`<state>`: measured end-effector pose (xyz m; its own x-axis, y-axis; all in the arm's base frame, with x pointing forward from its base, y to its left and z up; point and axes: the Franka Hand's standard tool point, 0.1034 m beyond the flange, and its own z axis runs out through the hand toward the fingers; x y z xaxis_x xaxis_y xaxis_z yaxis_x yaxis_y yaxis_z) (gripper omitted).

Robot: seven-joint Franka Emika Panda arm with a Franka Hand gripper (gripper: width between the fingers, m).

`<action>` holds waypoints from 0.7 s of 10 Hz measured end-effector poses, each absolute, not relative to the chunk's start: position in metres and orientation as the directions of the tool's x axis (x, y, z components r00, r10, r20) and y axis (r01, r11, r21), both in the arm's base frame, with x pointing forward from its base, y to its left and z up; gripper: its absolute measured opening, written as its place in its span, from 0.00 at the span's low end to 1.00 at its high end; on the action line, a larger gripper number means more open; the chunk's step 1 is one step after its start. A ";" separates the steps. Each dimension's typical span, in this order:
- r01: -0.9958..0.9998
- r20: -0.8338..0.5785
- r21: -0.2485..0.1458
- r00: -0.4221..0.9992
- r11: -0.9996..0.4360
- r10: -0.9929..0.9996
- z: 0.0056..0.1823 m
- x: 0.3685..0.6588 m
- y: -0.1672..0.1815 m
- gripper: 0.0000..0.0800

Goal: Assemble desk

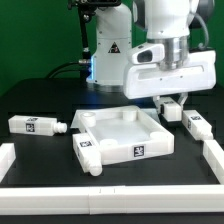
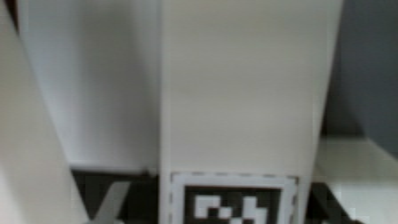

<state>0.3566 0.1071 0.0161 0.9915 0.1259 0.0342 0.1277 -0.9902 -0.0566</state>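
Claw (image 1: 172,103) closed, as far as can be judged, on a white leg post (image 2: 231,90), held level at the far corner of the desk panel (image 1: 120,147) on the exterior view's right (fingers hard to make out up close, only the post and its square tag (image 2: 231,205) filling the wrist view). Cannot tell whether post and panel are touching.

Probably light and stiff, being moulded plastic; smooth too, so apt to slip or swivel in a pinch. Best taken across two opposite flat faces, squarely, and kept plumb while seating the end into its corner.

Panel lying flat, rim upward, in the middle of the black tabletop (image 1: 40,100). Front leg (image 1: 86,152) lying against the panel's near corner on the exterior view's left; left leg (image 1: 35,125) further off on that side; right leg (image 1: 197,124) lying just beyond the claw. Border rail (image 1: 110,200) fencing the near edge and both sides.
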 end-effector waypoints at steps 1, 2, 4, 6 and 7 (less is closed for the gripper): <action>0.127 0.034 -0.056 0.992 -0.990 0.125 0.012 0.355 0.107 0.35; 0.126 0.025 -0.056 0.992 -0.990 0.125 0.008 0.353 0.107 0.35; 0.126 0.022 -0.057 0.992 -0.990 0.125 0.006 0.355 0.108 0.35; 0.133 0.027 -0.059 0.991 -0.989 0.132 0.006 0.357 0.113 0.35; 0.132 0.026 -0.059 0.991 -0.990 0.131 0.006 0.357 0.112 0.47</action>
<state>0.3567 0.1118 0.0057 0.9911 0.1306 0.0255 0.1319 -0.9895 -0.0586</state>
